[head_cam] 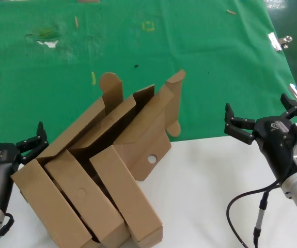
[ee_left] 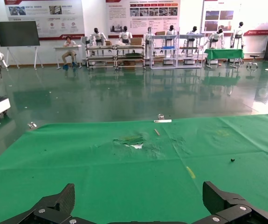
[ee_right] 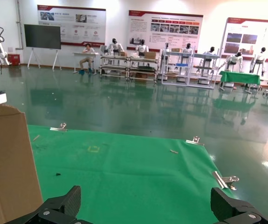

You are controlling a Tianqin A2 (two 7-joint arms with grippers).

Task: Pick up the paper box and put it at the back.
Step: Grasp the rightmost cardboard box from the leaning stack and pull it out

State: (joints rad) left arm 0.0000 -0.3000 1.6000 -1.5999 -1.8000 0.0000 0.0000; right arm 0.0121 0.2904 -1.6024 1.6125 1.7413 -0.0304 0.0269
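Observation:
The paper box (head_cam: 138,124) lies open and tilted across the edge of the green cloth (head_cam: 200,62), its lid raised, rounded tabs up and a round hole (head_cam: 152,159) in the front flap. Its edge shows in the right wrist view (ee_right: 5,163). My left gripper (head_cam: 32,138) is open and empty just left of the boxes, over the cloth (ee_left: 124,172). My right gripper (head_cam: 256,106) is open and empty well to the right of the box, at the cloth's near edge (ee_right: 124,177).
Three open brown boxes (head_cam: 81,201), the paper box among them, lie bunched together on the white tabletop (head_cam: 205,181). The cloth has a whitish scuff (head_cam: 49,44) and yellow marks (head_cam: 148,26). Metal clips (head_cam: 277,41) hold its right edge.

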